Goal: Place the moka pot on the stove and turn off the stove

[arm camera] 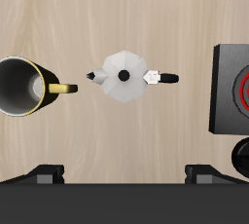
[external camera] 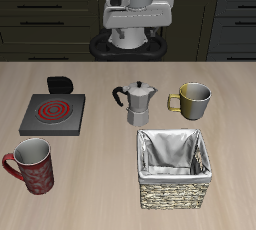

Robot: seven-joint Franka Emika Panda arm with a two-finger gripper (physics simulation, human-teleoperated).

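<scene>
Wrist view: my gripper (arm camera: pixel 124 174) hangs open and empty over the moka pot (arm camera: pixel 124 76), between olive mug (arm camera: pixel 26 85) and glowing stove (arm camera: pixel 233 90); basket (external camera: pixel 176 166) empty.

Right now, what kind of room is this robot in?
It looks like a pretend kitchen made in a computer. A stove with a glowing red coil sits on the wooden table, a silver moka pot stands beside it, and dark cupboards line the back.
</scene>
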